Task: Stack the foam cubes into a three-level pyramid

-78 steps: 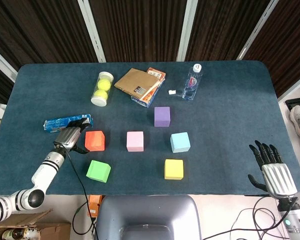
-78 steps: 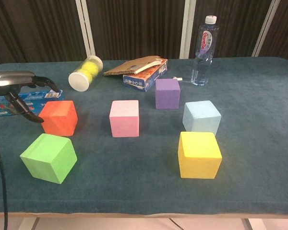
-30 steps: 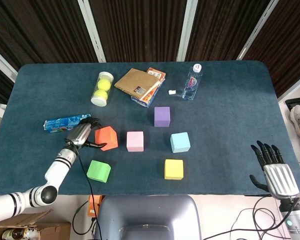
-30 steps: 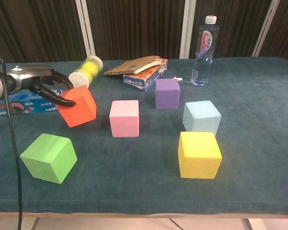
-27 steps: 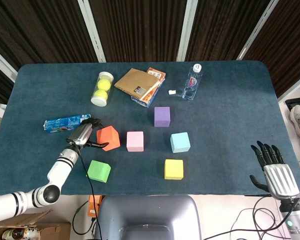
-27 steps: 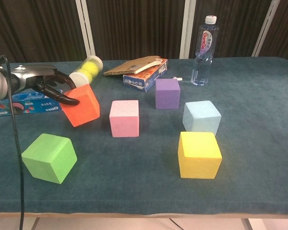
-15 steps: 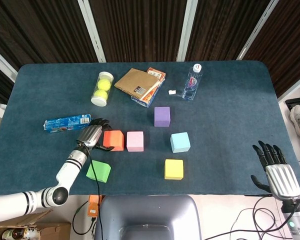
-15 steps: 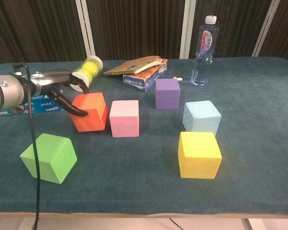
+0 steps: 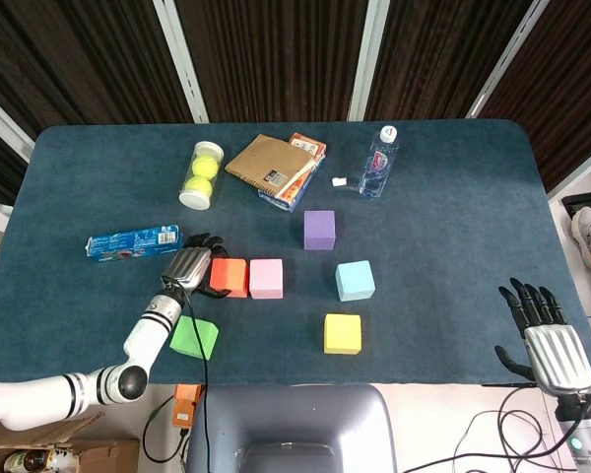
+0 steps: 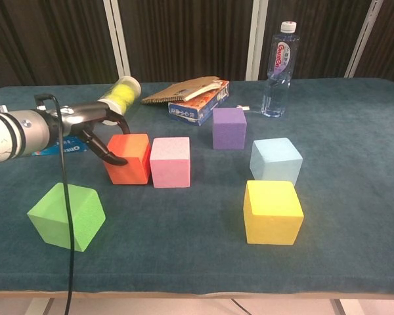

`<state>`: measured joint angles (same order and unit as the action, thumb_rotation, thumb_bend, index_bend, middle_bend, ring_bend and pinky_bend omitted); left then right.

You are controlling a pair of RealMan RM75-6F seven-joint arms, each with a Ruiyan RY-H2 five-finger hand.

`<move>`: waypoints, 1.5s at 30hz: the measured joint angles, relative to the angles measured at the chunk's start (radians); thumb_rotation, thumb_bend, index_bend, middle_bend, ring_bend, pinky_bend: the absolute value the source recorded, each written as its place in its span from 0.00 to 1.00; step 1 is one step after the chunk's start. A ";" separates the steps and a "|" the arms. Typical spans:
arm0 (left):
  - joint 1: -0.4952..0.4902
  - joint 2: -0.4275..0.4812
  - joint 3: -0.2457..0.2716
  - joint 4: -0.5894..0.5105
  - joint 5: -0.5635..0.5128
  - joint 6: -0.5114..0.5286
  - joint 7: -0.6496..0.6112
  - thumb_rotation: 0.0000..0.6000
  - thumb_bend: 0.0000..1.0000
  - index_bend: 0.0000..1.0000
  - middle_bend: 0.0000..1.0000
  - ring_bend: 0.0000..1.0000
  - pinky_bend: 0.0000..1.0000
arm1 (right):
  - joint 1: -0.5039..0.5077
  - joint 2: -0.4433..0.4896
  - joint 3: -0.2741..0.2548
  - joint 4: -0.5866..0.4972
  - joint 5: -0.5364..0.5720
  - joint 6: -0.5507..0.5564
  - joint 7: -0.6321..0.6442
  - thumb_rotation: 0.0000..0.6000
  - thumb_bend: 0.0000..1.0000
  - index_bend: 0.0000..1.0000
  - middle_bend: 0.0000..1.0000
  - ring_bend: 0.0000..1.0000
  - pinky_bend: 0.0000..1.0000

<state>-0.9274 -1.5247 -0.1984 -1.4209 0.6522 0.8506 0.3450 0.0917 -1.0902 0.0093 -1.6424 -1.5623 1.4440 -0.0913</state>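
My left hand (image 9: 193, 269) (image 10: 98, 128) grips the orange cube (image 9: 229, 277) (image 10: 129, 158), which sits on the table touching the left side of the pink cube (image 9: 266, 278) (image 10: 170, 161). The green cube (image 9: 195, 337) (image 10: 67, 216) lies near the front left. The purple cube (image 9: 319, 229) (image 10: 229, 127), light blue cube (image 9: 355, 280) (image 10: 275, 159) and yellow cube (image 9: 342, 333) (image 10: 272, 211) stand apart to the right. My right hand (image 9: 547, 340) hovers open over the table's front right corner, shown only in the head view.
At the back stand a tube of tennis balls (image 9: 202, 174) (image 10: 117, 100), a notebook on a box (image 9: 276, 169) (image 10: 196, 98) and a water bottle (image 9: 378, 161) (image 10: 278, 69). A blue biscuit packet (image 9: 132, 241) lies left of my left hand.
My left hand has carried the orange cube rightward from beside the biscuit packet and set it down flat against the pink cube. The right hand has barely moved.
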 measured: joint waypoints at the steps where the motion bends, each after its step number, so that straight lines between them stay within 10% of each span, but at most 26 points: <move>1: -0.002 -0.003 0.000 0.004 -0.003 -0.001 0.003 0.87 0.39 0.57 0.15 0.04 0.05 | 0.000 0.000 0.000 0.000 0.000 0.000 0.000 1.00 0.21 0.00 0.00 0.00 0.00; 45: -0.048 -0.022 -0.038 0.013 -0.147 -0.047 0.015 0.94 0.37 0.57 0.16 0.05 0.05 | -0.003 0.009 0.002 -0.003 0.006 -0.001 0.007 1.00 0.21 0.00 0.00 0.00 0.00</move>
<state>-0.9754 -1.5469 -0.2361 -1.4083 0.5048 0.8037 0.3600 0.0883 -1.0815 0.0118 -1.6454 -1.5568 1.4428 -0.0841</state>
